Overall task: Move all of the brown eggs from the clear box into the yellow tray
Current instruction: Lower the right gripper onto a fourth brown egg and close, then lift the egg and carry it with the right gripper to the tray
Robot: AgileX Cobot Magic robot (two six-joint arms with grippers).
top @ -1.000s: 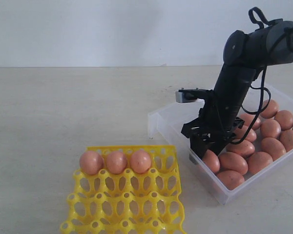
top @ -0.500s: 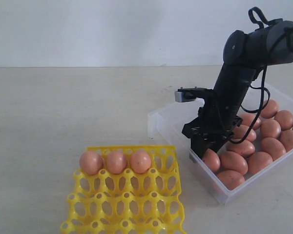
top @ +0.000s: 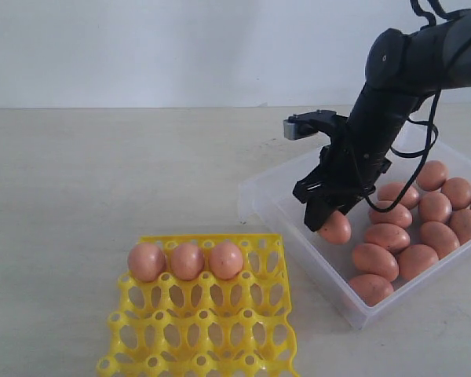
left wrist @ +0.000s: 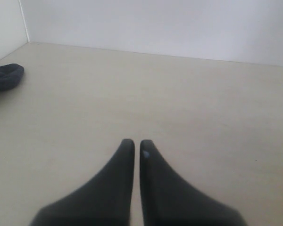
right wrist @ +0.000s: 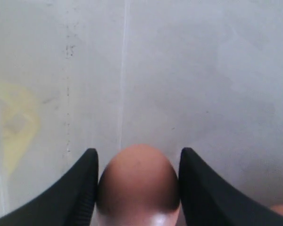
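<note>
Now | right gripper [top: 327, 220] grips brown egg [top: 337, 229] | clear box [top: 292, 253] wall nearby | left gripper [left wrist: 137, 143] closed

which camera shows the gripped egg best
The right wrist view: the small oval brown egg fills the gap between the black fingers, pressed on both sides. The exterior view shows it small, partly hidden by the fingers. The left wrist view misses it.
</note>
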